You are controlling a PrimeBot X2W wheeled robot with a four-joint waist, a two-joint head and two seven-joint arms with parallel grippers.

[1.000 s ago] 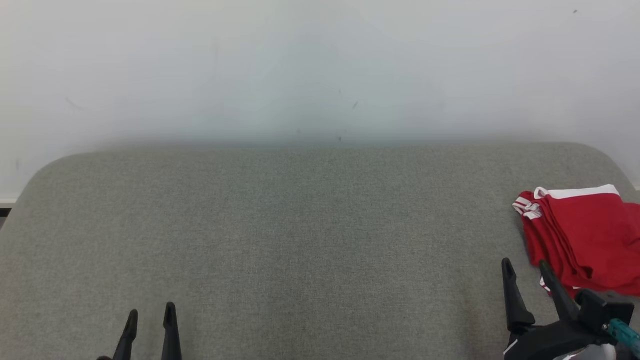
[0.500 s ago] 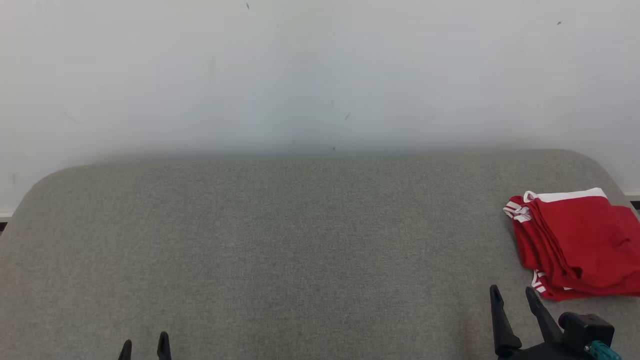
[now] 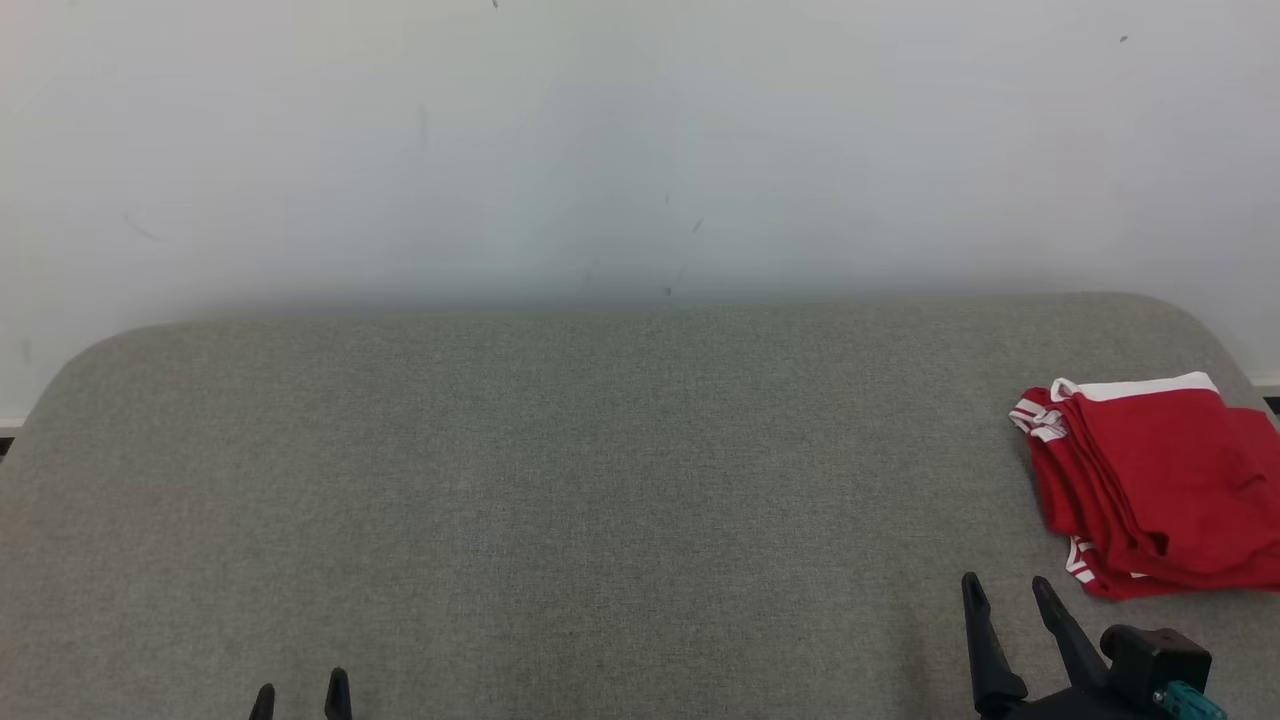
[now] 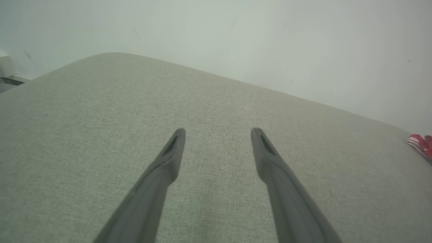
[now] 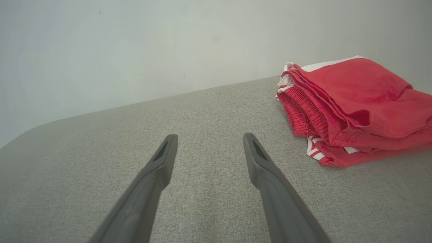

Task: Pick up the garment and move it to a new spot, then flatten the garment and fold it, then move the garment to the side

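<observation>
A red garment with white trim (image 3: 1160, 490) lies folded in a stack at the right end of the grey cushioned surface (image 3: 600, 480); it also appears in the right wrist view (image 5: 354, 111) and as a sliver at the far right of the left wrist view (image 4: 422, 144). My right gripper (image 3: 1005, 590) is open at the lower right, just left of and nearer than the garment, apart from it, with nothing between its fingers (image 5: 162, 158). Low at the bottom left, my left gripper (image 3: 300, 695) stands open and empty, far from the garment.
A pale wall (image 3: 640, 140) rises directly behind the surface. The surface's rounded back corners sit at the far left (image 3: 90, 350) and far right. A dark gap of floor shows at the right edge (image 3: 1270, 405).
Both grippers have drawn back toward the bottom edge, the right one pulling away from the garment's near corner. The camera has shifted a little. The garment lies as before.
</observation>
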